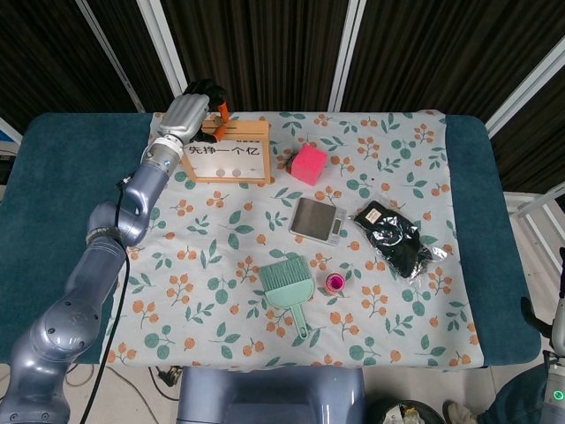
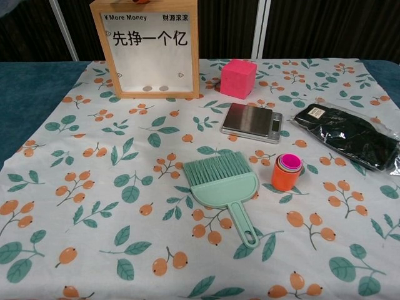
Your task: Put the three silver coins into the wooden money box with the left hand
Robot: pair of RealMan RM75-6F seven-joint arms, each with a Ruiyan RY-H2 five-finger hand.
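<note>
The left hand (image 1: 196,110) is at the top of the money box (image 1: 229,155), at about 11 o'clock on the tabletop (image 1: 53,168) in the head view. Its dark fingers (image 1: 212,91) curl over the box's upper left edge, with an orange bit showing among them; they pinch a coin, as the head view shows. In the chest view only a sliver of orange shows at the top rim of the box (image 2: 149,47). The right hand shows only partly, at the right edge of the head view.

Two silver coins (image 2: 155,88) lie side by side on the floor of the box, behind its clear front pane with the printed characters. The third coin is in the left hand.

On the flowered cloth (image 1: 221,291), a pink cube (image 1: 309,163) stands just at 3 o'clock of the box. A small scale (image 1: 316,220) lies near the middle, and a black packet (image 1: 395,238) in clear wrap lies at 3 o'clock of the scale. A green brush (image 1: 288,289) lies toward 6 o'clock, bristles pointing away from the robot, and an orange cup (image 1: 334,283) with pink inside stands just beside it at 3 o'clock.
</note>
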